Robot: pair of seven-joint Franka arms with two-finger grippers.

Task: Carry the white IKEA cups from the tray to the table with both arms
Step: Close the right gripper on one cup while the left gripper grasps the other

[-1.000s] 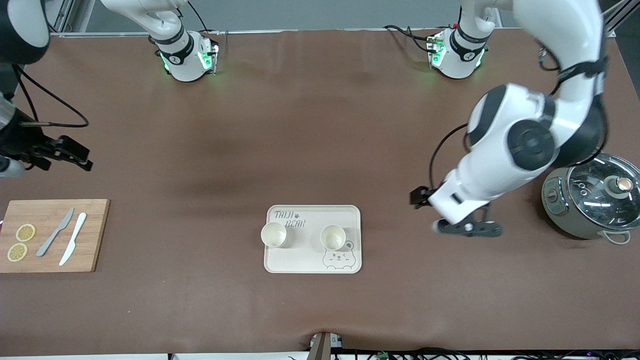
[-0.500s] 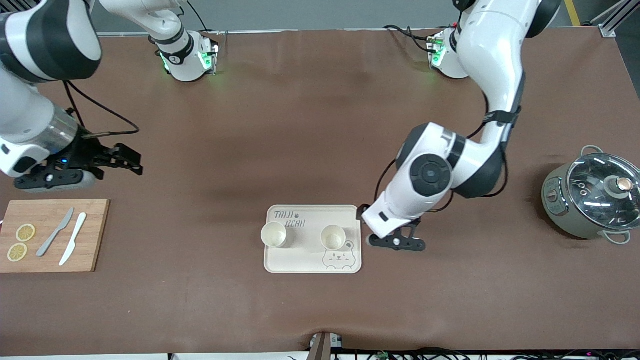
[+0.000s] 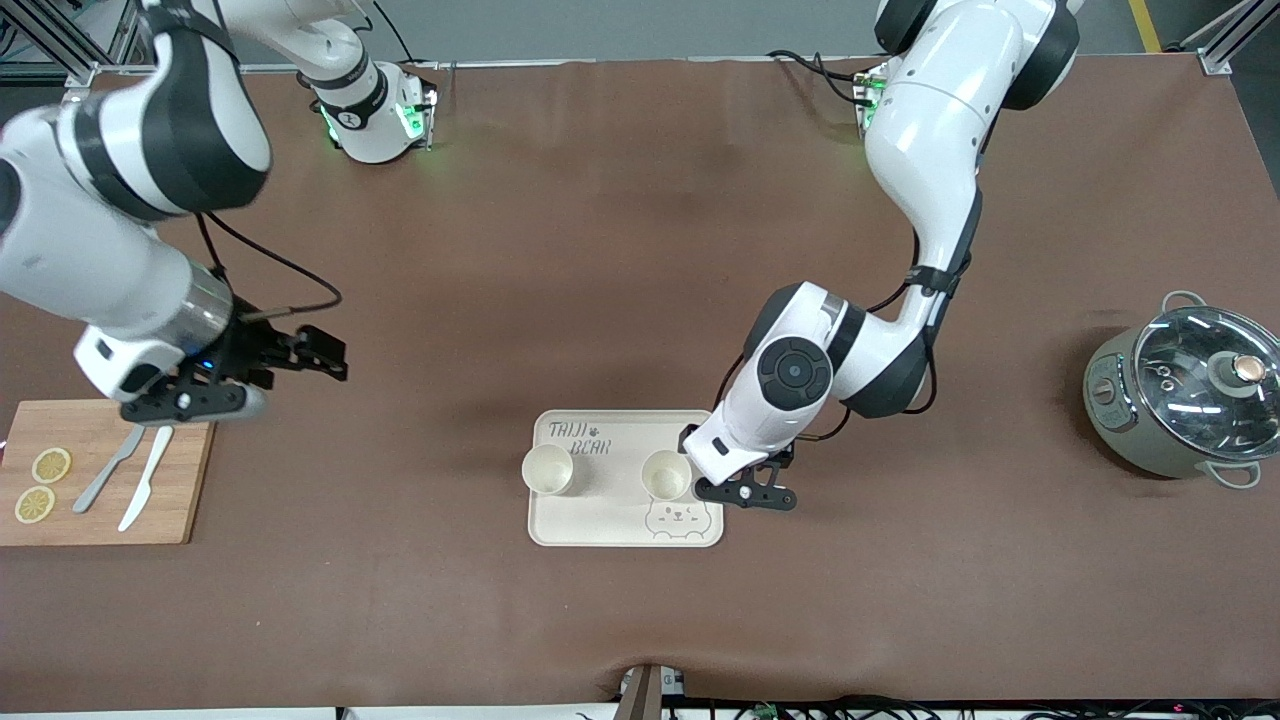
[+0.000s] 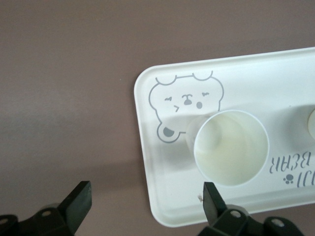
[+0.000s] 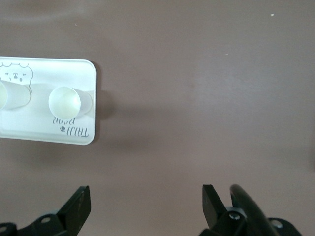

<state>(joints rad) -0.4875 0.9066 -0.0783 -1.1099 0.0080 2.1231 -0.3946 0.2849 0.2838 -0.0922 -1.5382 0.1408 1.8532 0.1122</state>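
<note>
While both cups point(image 3: 547, 469) point(image 3: 666, 474) sit on the tray point(image 3: 625, 527), nothing's moved: my left gripper point(image 3: 745, 494) spread beside one, right gripper point(image 3: 195, 402) spread over the table point(image 3: 600, 250).

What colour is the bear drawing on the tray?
Grey, on the cream tray; the bear drawing shows best in the left wrist view.

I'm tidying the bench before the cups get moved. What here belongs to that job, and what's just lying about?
Job: two white cups, tray, table, left claw, right claw.
Lying about: cutting board, two knives, lemon slices, pot.
</note>
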